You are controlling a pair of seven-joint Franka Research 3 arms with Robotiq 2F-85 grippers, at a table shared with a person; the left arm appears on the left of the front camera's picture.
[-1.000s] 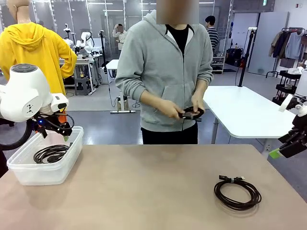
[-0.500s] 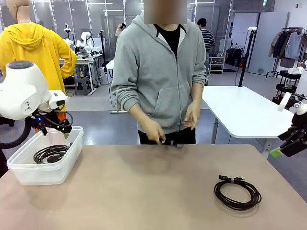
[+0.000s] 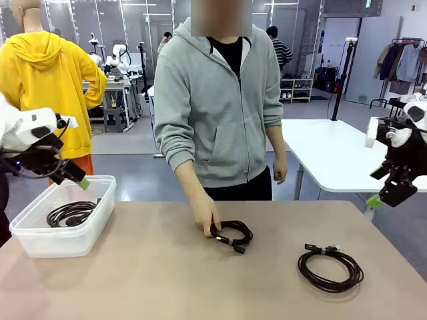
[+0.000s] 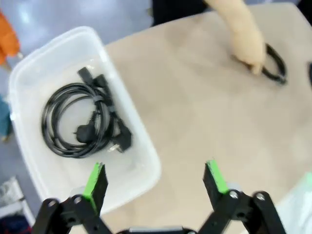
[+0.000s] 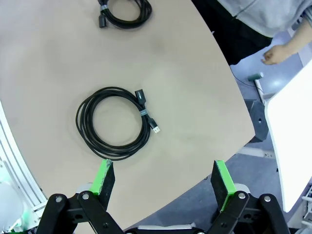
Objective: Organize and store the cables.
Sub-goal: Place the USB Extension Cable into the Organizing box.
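Right wrist view pretty much settles it: the right tool, jaws wide and empty, hangs past the edge of the surface. The tied cable lies flat just ahead, plugs toward the gap. The left tool, also wide, is over the bin with two stored cables, so I'd say the right arm's nearer.

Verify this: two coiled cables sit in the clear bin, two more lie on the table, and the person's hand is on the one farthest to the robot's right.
Wrong about the hand. In the front view the person's hand is on the middle cable; the rightmost cable lies untouched. The rest holds: two cables in the clear bin, two on the table.
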